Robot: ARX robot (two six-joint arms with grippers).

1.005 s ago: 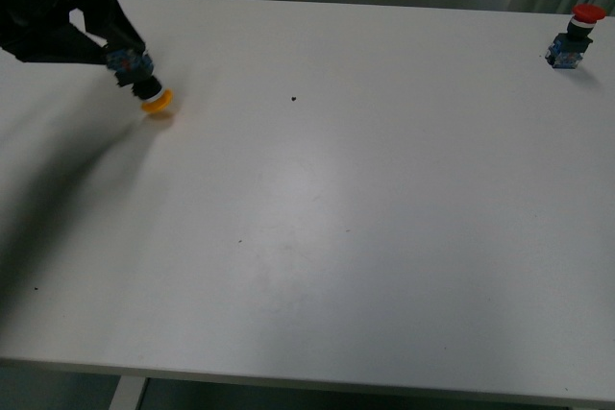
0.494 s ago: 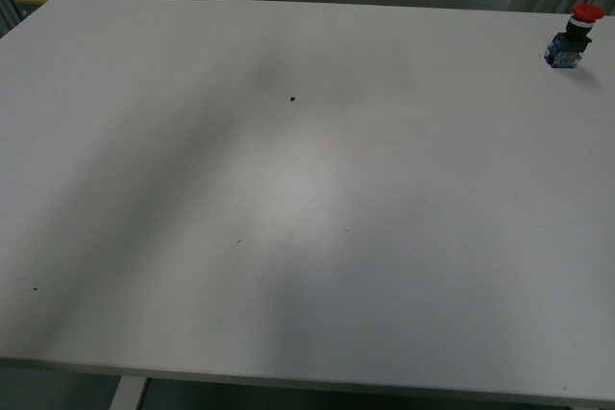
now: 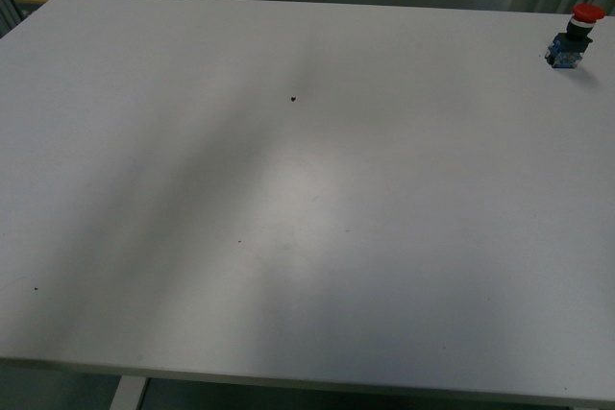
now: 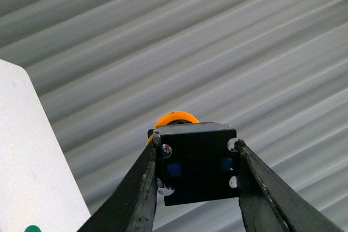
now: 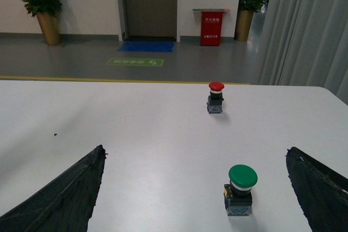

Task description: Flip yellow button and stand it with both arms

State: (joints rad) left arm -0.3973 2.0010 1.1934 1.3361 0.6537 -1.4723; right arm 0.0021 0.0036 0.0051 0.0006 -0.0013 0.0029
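Neither arm shows in the front view, and the yellow button cannot be seen there either. That view takes in only the white desk [image 3: 307,237], with a small red-capped push-button switch [image 3: 575,36] standing upright near its far right corner.

In the left wrist view the yellow button [image 4: 194,167], a small push-button switch with a yellow-orange mushroom cap and a blue-black boxy block, is mostly hidden behind its own block. Only a sliver of the cap shows past it, pointing away from the camera. It sits between the tips of the left fingers [image 4: 138,188], which pinch the block from both sides. It is held off the desk, against a ribbed grey backdrop. A rounded corner of the desk shows to one side. How it is tilted relative to the desk cannot be told.

The right fingers [image 5: 65,199] are cut off by the picture's edge. They are spread wide and hold nothing. Between them, untouched, a green-capped push-button switch [image 5: 240,189] stands upright on the desk. The red-capped one stands beyond it, well apart.
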